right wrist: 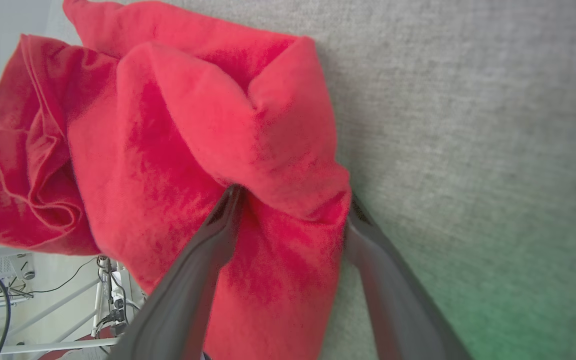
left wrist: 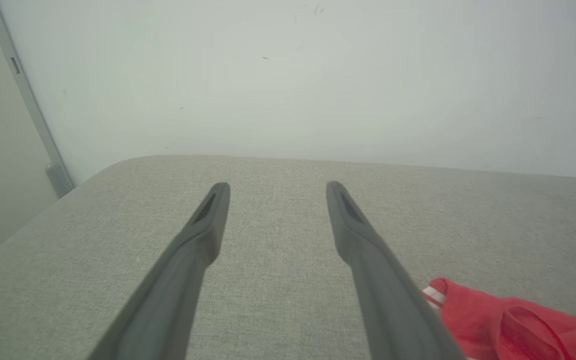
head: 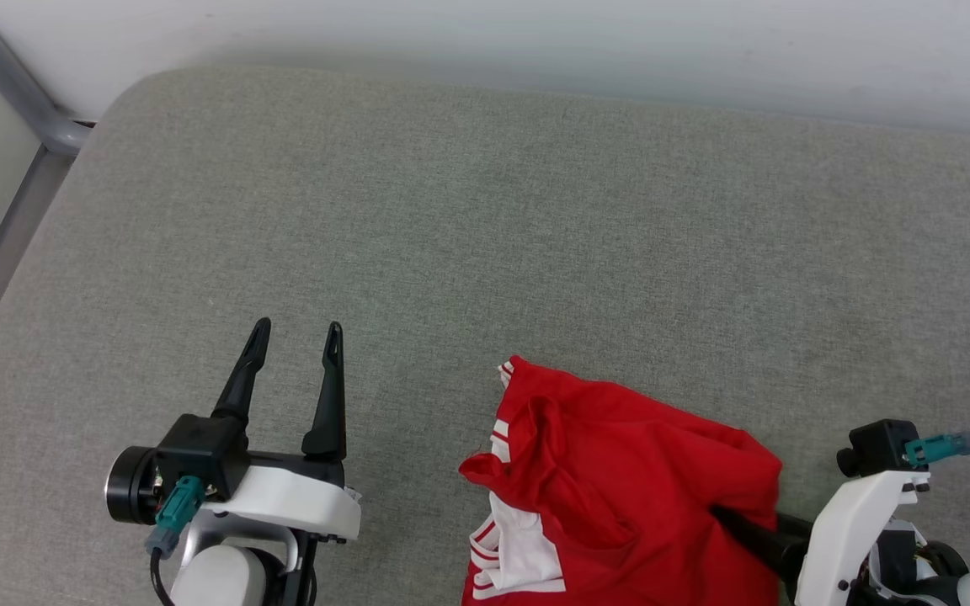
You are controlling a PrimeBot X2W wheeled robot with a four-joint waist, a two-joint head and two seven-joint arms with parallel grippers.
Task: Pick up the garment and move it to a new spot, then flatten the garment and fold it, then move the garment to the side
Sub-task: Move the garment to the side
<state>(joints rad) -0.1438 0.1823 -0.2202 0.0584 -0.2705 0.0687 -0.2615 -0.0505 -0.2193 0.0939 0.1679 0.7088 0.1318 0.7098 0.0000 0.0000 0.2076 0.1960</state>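
Observation:
The garment [head: 636, 471] is a red shirt with white, red-striped trim, lying crumpled near the front edge of the grey cushion [head: 485, 236]. My right gripper [right wrist: 295, 197] stands open, its two fingers straddling a raised fold of the garment [right wrist: 193, 125], with the tips pushed in under the cloth. From the head camera, one of its dark fingers [head: 754, 534] disappears under the shirt's right edge. My left gripper [head: 296, 328] hovers open and empty over bare cushion to the left of the shirt. In the left wrist view, the left gripper [left wrist: 278, 187] has a corner of the garment [left wrist: 518, 325] at lower right.
A pale wall [head: 535, 42] backs the cushion. A grey metal rail [head: 22, 93] runs down the far left beside the cushion's rounded corner. Past the cushion's front edge, cables and a metal frame [right wrist: 43, 300] stand on the floor.

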